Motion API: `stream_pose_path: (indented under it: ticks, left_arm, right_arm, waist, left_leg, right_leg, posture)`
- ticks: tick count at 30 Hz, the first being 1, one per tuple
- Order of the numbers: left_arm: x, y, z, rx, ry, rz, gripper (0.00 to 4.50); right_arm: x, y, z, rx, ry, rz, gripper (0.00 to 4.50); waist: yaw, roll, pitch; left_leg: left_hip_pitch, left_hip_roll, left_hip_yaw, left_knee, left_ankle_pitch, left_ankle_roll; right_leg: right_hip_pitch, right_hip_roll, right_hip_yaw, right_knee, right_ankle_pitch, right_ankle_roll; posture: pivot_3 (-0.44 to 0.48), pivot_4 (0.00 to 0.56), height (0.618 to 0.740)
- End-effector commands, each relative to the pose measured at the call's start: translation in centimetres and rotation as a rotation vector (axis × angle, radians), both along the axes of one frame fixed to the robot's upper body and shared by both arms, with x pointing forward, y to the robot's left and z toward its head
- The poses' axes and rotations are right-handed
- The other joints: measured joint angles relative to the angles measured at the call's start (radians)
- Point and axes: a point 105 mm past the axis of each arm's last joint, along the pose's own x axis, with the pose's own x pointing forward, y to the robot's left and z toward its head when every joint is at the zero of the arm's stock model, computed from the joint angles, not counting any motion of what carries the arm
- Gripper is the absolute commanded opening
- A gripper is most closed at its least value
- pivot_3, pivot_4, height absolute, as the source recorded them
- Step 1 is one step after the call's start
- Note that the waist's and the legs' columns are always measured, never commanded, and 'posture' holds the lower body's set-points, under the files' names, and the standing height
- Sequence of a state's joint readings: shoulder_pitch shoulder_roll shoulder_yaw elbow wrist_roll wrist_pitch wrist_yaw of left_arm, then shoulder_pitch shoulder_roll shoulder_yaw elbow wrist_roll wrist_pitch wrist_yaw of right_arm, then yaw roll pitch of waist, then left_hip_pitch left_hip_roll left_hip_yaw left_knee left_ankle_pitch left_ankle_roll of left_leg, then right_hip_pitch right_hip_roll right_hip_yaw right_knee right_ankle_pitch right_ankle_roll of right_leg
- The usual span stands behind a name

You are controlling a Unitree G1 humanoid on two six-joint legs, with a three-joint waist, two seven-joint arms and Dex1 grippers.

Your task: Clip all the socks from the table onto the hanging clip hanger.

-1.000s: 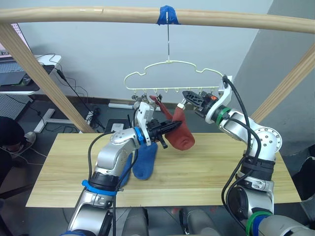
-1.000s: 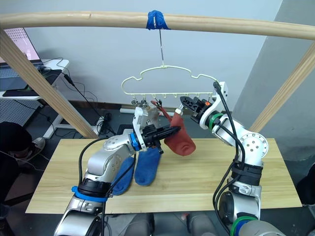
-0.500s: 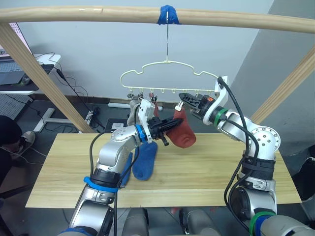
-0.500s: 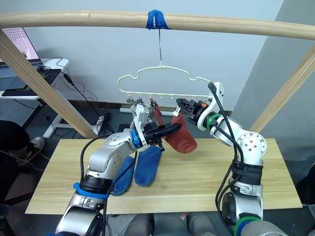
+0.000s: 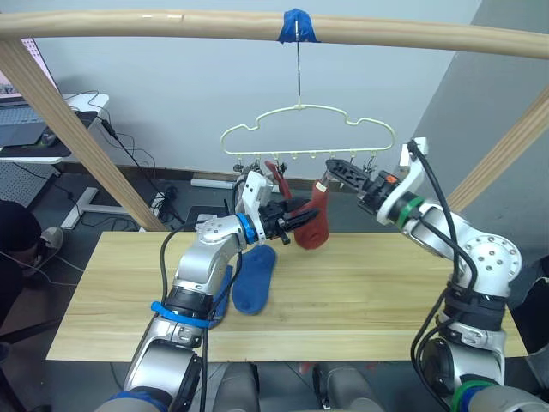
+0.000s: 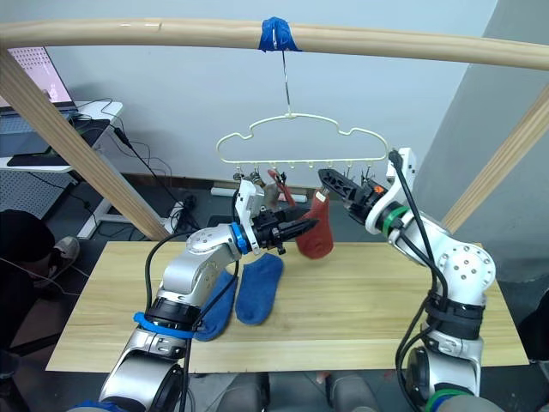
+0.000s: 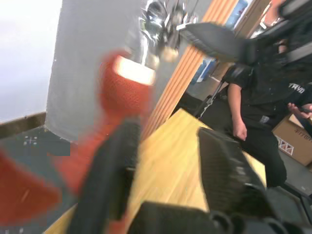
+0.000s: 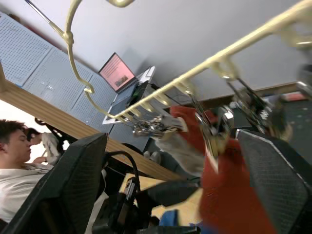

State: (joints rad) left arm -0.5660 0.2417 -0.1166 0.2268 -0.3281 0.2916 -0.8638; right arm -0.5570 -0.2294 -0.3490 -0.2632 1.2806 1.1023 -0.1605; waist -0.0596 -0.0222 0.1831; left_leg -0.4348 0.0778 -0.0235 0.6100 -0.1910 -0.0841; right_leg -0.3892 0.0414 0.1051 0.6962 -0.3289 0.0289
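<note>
A desk with a laptop (image 5: 17,120) stands far left behind the wooden bench (image 5: 360,292), where two blue socks (image 5: 253,279) lie flat, the left end effector (image 5: 292,220) releases a hanging red sock (image 5: 314,220) below the pale-yellow hanger (image 5: 309,129), and the right end effector (image 5: 343,169) gapes open beside its clips.

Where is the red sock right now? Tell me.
In the left eye view the red sock hangs near the middle, under the clip hanger, between the left gripper and right gripper.
</note>
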Motion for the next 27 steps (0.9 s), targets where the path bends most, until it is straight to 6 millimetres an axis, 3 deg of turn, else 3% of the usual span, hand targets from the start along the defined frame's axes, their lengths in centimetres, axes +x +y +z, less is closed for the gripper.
stream_pose_path:
  ticks: [1, 4, 6, 12, 17, 20, 22, 25, 27]
  left_arm:
    - [-0.1, 0.2, 0.6, 0.018, -0.06, -0.007, 3.2]
    - [-0.6, 1.2, 0.5, 0.006, -0.043, 0.015, 4.08]
    - [-1.4, 2.0, 0.4, 0.002, -0.027, 0.026, 4.44]
    - [-3.6, 5.3, -0.4, -0.014, 0.078, 0.1, 4.44]
    - [-3.2, 8.2, -0.4, 0.203, -0.024, 0.337, 4.44]
    - [-3.8, 8.3, 1.0, 0.173, -0.069, 0.337, 4.44]
    - [-5.2, 7.9, 2.5, 0.114, -0.104, 0.237, 4.44]
    - [-7.0, 7.8, 4.3, 0.009, -0.103, 0.114, 4.5]
    - [-7.6, 7.7, 4.6, -0.003, -0.109, 0.087, 4.5]
  right_arm:
    - [-1.3, -0.5, 1.8, -0.094, -0.126, -0.026, 4.5]
    - [-2.1, -0.3, 1.2, -0.229, -0.183, -0.026, 4.5]
    - [-2.4, 0.0, 0.5, -0.302, -0.212, -0.035, 4.5]
    - [-2.5, 1.1, -2.2, -0.448, -0.297, -0.09, 4.5]
    - [-2.1, 1.6, -3.0, -0.454, -0.354, -0.155, 4.5]
    - [-1.6, 1.6, -2.8, -0.469, -0.395, -0.189, 4.5]
    - [-1.0, 1.0, -2.5, -0.469, -0.413, -0.256, 4.5]
    - [-0.4, 0.6, -2.5, -0.478, -0.431, -0.318, 3.94]
    - [0.0, 0.8, -2.6, -0.506, -0.45, -0.325, 3.3]
  waist:
    - [-0.001, 0.0, 0.0]
    - [-0.01, 0.0, 0.0]
    - [-0.018, 0.0, 0.0]
    - [-0.024, 0.0, 0.0]
    - [-0.018, 0.0, 0.0]
    - [-0.008, 0.0, -0.001]
    - [0.003, 0.0, -0.001]
    - [0.01, 0.0, -0.001]
    - [0.015, 0.0, -0.001]
  left_leg:
    - [0.0, 0.0, 0.0, 0.0, 0.0, 0.0]
    - [0.0, 0.0, 0.0, 0.0, 0.0, 0.0]
    - [0.0, 0.0, 0.0, 0.0, 0.0, 0.0]
    - [0.001, 0.001, -0.001, 0.0, 0.0, 0.0]
    - [0.001, 0.0, -0.002, 0.001, 0.0, 0.0]
    - [0.001, 0.0, -0.002, 0.002, 0.0, -0.001]
    - [0.001, 0.0, -0.002, 0.002, 0.0, -0.001]
    - [0.001, 0.0, -0.002, 0.002, 0.0, -0.001]
    - [0.001, 0.0, -0.002, 0.002, 0.0, -0.001]
  right_leg:
    - [0.0, 0.0, 0.0, 0.0, 0.0, 0.0]
    - [0.0, 0.0, 0.0, 0.0, 0.0, 0.0]
    - [0.0, 0.0, 0.0, 0.0, 0.0, 0.0]
    - [0.0, 0.0, -0.001, 0.001, 0.0, 0.0]
    - [0.001, 0.0, -0.002, 0.002, -0.002, 0.004]
    - [0.001, -0.001, -0.001, 0.002, -0.002, 0.004]
    - [0.001, -0.001, -0.001, 0.002, -0.002, 0.003]
    - [0.001, -0.001, -0.003, 0.002, 0.0, 0.0]
    - [0.001, -0.001, -0.003, 0.002, 0.0, 0.0]
  posture:
    - [-0.068, 0.145, 0.74]
    - [-0.07, 0.144, 0.74]
    - [-0.063, 0.141, 0.74]
    - [-0.018, 0.141, 0.74]
    - [0.014, 0.141, 0.74]
    - [0.029, 0.142, 0.74]
    - [0.041, 0.144, 0.74]
    - [0.051, 0.145, 0.74]
    - [0.059, 0.146, 0.74]
